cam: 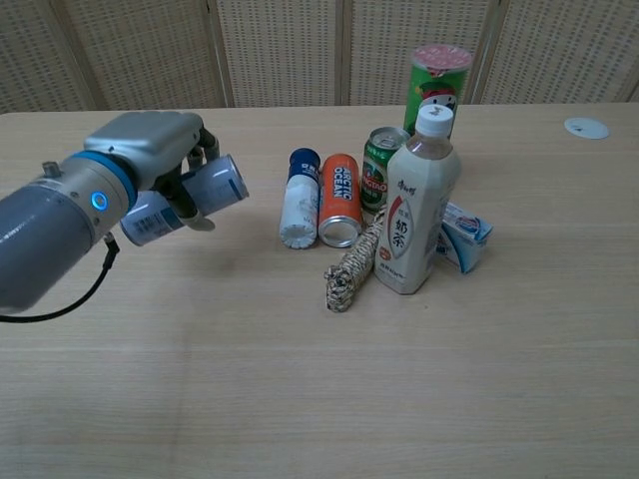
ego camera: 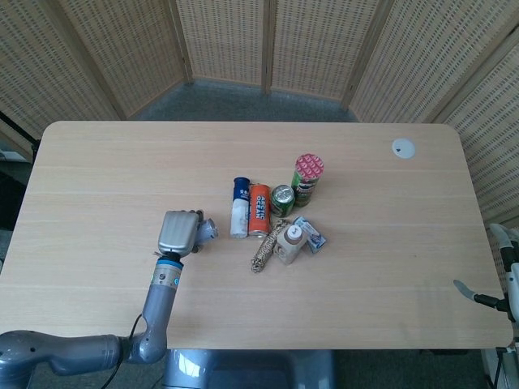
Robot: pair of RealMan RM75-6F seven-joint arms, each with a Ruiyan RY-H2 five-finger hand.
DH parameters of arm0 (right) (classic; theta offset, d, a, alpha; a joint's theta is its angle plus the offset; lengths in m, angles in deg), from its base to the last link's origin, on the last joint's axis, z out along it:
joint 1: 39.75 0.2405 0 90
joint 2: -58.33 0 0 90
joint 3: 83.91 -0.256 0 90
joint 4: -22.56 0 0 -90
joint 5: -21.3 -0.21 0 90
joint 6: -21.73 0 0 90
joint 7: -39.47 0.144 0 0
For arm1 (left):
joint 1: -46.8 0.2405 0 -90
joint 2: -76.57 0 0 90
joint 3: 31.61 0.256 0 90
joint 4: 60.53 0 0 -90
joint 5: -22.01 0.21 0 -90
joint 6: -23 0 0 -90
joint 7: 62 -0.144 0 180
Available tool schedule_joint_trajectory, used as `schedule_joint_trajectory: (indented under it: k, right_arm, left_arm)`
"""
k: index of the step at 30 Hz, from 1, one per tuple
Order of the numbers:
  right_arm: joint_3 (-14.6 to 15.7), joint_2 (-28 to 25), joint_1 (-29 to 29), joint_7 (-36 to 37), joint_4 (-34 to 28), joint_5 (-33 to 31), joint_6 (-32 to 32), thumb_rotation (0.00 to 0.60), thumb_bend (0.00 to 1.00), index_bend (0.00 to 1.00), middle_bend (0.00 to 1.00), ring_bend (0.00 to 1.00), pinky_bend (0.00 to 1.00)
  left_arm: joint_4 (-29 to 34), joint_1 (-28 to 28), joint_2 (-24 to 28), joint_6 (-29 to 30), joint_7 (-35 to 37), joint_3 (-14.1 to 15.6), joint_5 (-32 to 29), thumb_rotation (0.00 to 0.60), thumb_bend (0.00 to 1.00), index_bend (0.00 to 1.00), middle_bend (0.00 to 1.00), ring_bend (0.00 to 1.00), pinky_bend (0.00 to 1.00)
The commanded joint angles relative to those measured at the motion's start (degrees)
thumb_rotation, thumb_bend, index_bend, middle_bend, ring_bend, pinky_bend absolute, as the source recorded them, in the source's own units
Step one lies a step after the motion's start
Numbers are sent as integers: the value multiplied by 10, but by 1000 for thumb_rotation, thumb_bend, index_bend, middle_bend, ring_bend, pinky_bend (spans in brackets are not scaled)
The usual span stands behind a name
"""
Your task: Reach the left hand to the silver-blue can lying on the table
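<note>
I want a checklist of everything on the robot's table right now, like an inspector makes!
Surface: wooden table, bare around the cluster.
Job's things: silver-blue can, gripped and lifted off the table by the left hand.
Clutter: white-blue can and orange can lying side by side; green can, chip tube and milk tea bottle upright; rope; small carton; white disc.
Hands: left holds the can; right hand only at the frame edge, state unclear.
Cables: black cable on the left arm.
Surroundings: woven screens.
</note>
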Motion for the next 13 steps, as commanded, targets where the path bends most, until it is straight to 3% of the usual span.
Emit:
schedule_joint_trajectory:
  k: [1,8,13]
  right_arm:
    - [0,0,0,0,0,0,0,510,0,0,0,0,0]
    - [2,-1,-1,-3,-6,5,4,512,0,0,0,0,0]
    - [2,-2,-2,-3,-8,6,6,510,0,0,0,0,0]
  left_arm:
    - [97,-4,62,33,-33,-36,9,600,0,542,664,613,612]
    - [224,-23,143,75,-89,-98,-4,600,0,538,661,613,612]
    - [268,-31,177,93,-100,-122,-21,600,0,529,656,613,611]
